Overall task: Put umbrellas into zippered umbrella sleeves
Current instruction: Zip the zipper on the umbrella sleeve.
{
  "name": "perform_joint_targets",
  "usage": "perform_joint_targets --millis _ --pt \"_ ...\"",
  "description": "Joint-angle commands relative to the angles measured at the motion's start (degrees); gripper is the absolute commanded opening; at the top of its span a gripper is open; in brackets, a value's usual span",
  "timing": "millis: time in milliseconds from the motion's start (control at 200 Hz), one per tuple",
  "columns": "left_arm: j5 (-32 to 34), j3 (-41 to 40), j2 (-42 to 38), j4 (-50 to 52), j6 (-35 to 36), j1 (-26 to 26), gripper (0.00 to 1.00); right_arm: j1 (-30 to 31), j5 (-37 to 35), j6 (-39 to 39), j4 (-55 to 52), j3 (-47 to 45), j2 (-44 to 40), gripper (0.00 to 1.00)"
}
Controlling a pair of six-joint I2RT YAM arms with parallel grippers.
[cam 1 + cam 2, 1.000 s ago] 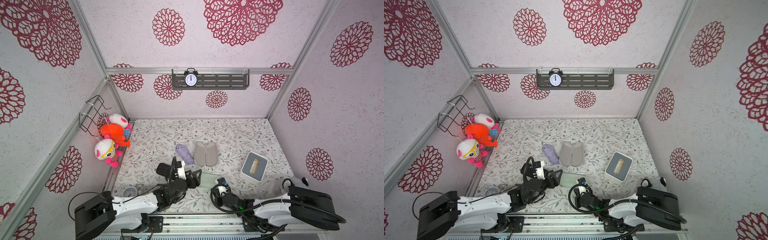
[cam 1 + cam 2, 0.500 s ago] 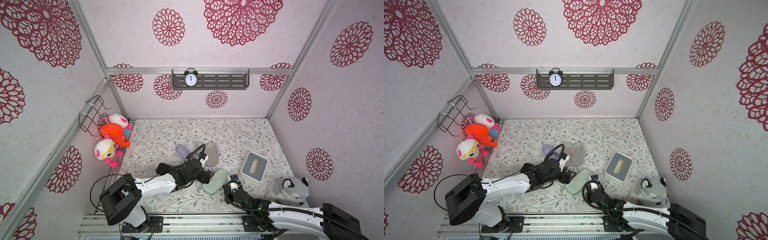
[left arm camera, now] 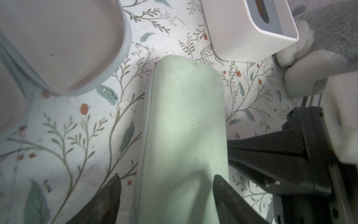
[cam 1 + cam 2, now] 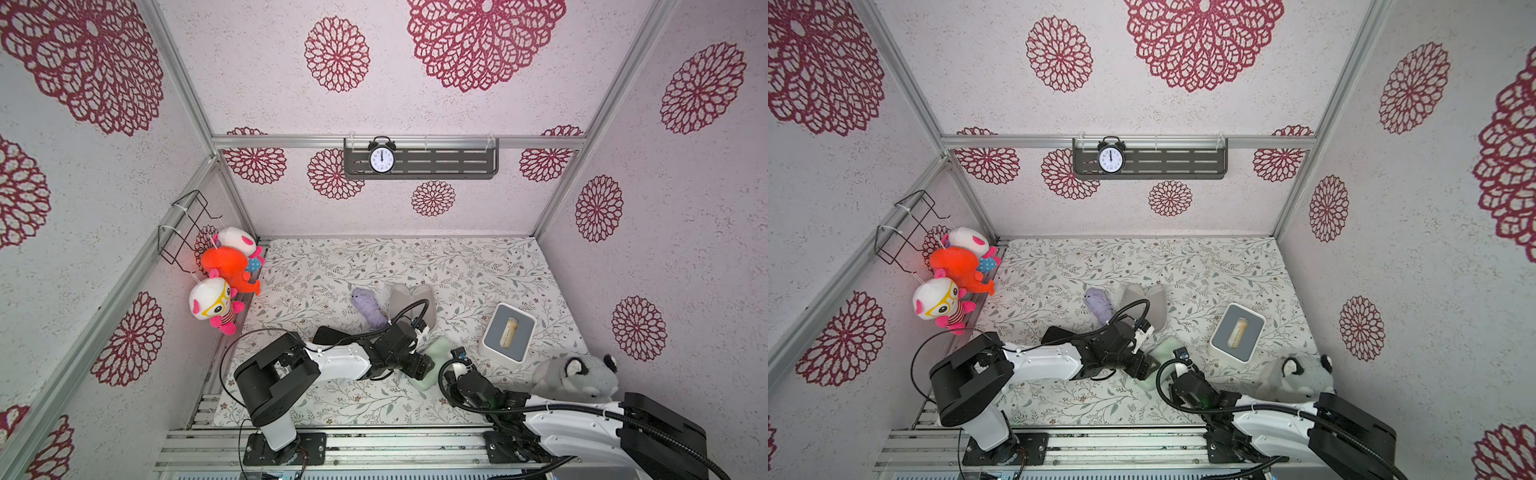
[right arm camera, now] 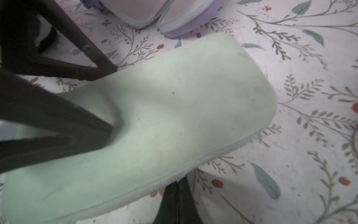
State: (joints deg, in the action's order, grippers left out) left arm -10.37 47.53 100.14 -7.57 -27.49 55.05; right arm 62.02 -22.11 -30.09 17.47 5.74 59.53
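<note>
One mint sleeve, one lilac sleeve and one lilac umbrella showed. Left gripper gaped astride the mint; right gripper stayed clenched.

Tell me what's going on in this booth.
Both arms are at the closed mint green oblong hard-shell case. The left gripper straddles it with jaws open, one finger pressing its top. The right gripper is shut at the case's edge seam; whether it pinches a zipper pull is unclear. Farther back the lilac hard-shell case lies open, the folded lilac umbrella beside it.
</note>
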Motion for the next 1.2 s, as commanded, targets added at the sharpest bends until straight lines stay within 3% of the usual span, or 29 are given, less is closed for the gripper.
perform_joint_targets --millis 0,95,225,525,851,1031,1196 --pt "-2.69 2.03 3.2 -3.48 -0.22 0.23 0.73 -0.03 2.02 2.99 3.09 1.88 1.56 0.0" --pt "-4.24 1.98 4.5 -4.99 -1.64 0.3 0.68 0.03 3.74 4.38 3.08 3.53 3.56 0.0" --pt "-1.65 -0.23 5.02 -6.13 -3.68 0.43 0.59 3.11 3.18 3.95 2.44 5.81 4.97 0.0" --pt "-0.36 -5.11 4.91 -11.08 -9.43 0.19 0.57 11.31 0.24 1.44 5.8 8.83 10.03 0.0" --pt "2.9 -7.99 2.38 -14.29 -13.99 -0.12 0.53 17.99 -1.85 -1.69 16.88 11.54 16.83 0.0" --pt "5.45 -10.26 0.35 -14.07 -16.05 -0.49 0.51 18.14 -0.41 -3.09 21.96 10.96 17.91 0.0" --pt "7.11 -12.22 -1.57 -14.69 -18.2 -0.6 0.47 19.28 1.35 -1.28 25.36 16.24 25.46 0.0"
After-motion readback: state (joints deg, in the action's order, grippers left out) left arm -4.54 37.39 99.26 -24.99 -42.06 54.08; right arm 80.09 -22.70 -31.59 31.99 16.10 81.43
